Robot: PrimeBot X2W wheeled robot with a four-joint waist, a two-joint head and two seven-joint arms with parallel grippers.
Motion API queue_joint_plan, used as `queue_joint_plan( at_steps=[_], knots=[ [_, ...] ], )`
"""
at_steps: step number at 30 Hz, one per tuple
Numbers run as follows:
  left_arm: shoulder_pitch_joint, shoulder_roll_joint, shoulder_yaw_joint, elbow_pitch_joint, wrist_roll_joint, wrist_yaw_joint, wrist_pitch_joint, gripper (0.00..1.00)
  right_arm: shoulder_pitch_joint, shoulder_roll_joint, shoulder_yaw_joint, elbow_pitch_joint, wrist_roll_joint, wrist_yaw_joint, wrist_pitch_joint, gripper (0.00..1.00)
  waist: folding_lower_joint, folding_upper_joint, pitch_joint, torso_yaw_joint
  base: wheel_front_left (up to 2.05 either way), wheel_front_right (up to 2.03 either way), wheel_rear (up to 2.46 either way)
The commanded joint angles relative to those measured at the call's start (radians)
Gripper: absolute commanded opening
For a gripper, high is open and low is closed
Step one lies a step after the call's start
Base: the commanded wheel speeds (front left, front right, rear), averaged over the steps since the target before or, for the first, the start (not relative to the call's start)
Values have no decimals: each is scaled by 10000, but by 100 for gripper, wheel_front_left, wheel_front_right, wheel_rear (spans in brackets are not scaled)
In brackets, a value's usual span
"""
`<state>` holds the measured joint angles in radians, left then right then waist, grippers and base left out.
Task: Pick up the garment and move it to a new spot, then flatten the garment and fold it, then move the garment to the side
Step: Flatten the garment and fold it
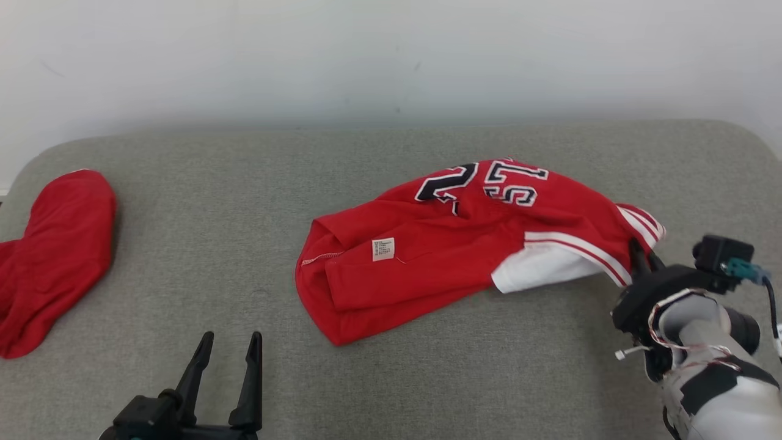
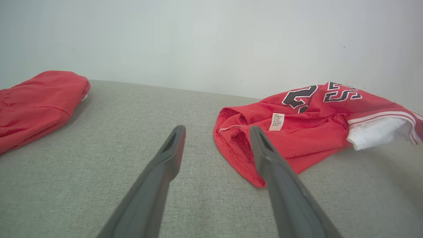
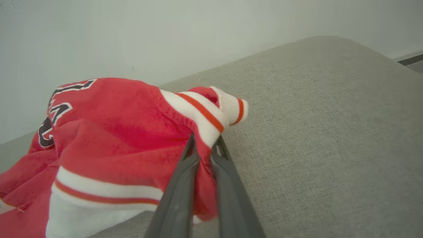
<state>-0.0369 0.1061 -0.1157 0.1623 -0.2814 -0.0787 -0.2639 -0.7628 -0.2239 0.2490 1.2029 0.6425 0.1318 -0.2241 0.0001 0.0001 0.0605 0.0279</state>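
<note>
A red garment (image 1: 464,244) with black-and-white numbers and white striped trim lies rumpled on the grey cushioned surface (image 1: 391,379), right of centre; it also shows in the left wrist view (image 2: 307,129). My right gripper (image 1: 640,255) is shut on the garment's striped right edge, and in the right wrist view (image 3: 205,145) cloth is pinched between the two fingers. My left gripper (image 1: 231,342) stands open low at the front left, apart from the garment's near corner, nothing between its fingers (image 2: 172,148).
A second red cloth (image 1: 55,256) lies at the surface's far left edge. A pale wall (image 1: 391,61) rises right behind the surface. Bare grey fabric stretches between the two red pieces and along the front.
</note>
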Motion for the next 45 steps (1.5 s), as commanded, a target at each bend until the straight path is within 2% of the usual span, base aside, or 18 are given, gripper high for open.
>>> queue_joint_plan(
  at_steps=[1, 10, 18, 24, 29, 33, 36, 39, 40, 41, 42, 43, 45],
  knots=[
    [-108, 28, 30, -15, 122, -5, -8, 100, 153, -66, -140, 115, 99, -23, -114, 0, -1, -1, 62, -131, 0, 0, 0],
    [-180, -43, -53, 126, 195, -91, -8, 100, 574, 72, -907, 544, 170, -23, -330, 0, -1, -1, -24, -168, 0, 0, 0],
    [108, -69, 122, 160, 176, -114, -8, 100, 960, 247, -725, -506, 130, -22, 104, 0, -1, -1, -237, -310, 0, 0, 0],
    [286, -116, 152, 112, 222, -127, -8, 100, 2043, -72, -1069, -2204, -77, -23, 566, 0, -1, -1, -387, -420, 0, 0, 0],
    [344, -155, 87, 119, 241, -153, -8, 100, 3453, -189, -2310, -4272, -673, -22, 1162, 0, -1, -1, -455, -355, 0, 0, 0],
    [353, -180, 57, 122, 233, -173, -9, 100, 4783, 295, -3597, -6394, -1673, -22, 2571, 0, -1, -1, -423, -285, 0, 0, 0],
    [283, -178, 55, 110, 252, -199, -9, 100, 5273, 974, -4353, -7810, -2506, -22, 3942, 0, -1, -1, -334, -211, 0, 0, 0],
    [152, -191, 19, 104, 276, -230, -9, 100, 5257, 1402, -4944, -8478, -3262, -22, 4819, 0, -1, -1, -212, -117, 0, 0, 0],
    [152, -191, 19, 104, 276, -230, -9, 100, 5257, 1402, -4944, -8478, -3262, -22, 4819, 0, -1, -1, -212, -117, 0, 0, 0],
    [106, -195, 7, 117, 268, -241, -9, 100, 5119, 1515, -5067, -8512, -3472, -22, 4971, 28, -1, -1, -176, -79, 0, 0, 0],
    [60, -199, -14, 134, 251, -255, -9, 100, 4933, 1593, -5195, -8462, -3653, -22, 5054, 94, -1, -1, -134, -31, 0, 0, 0],
    [13, -200, -30, 153, 252, -244, -9, 100, 4758, 1641, -5301, -8368, -3858, -22, 5079, 100, -1, -1, -99, 16, 0, 0, 0],
    [-64, -203, -59, 182, 257, -248, -9, 100, 4382, 1699, -5424, -8052, -4141, -22, 4915, 100, -1, -1, -26, 94, 0, 0, 0]
  ],
)
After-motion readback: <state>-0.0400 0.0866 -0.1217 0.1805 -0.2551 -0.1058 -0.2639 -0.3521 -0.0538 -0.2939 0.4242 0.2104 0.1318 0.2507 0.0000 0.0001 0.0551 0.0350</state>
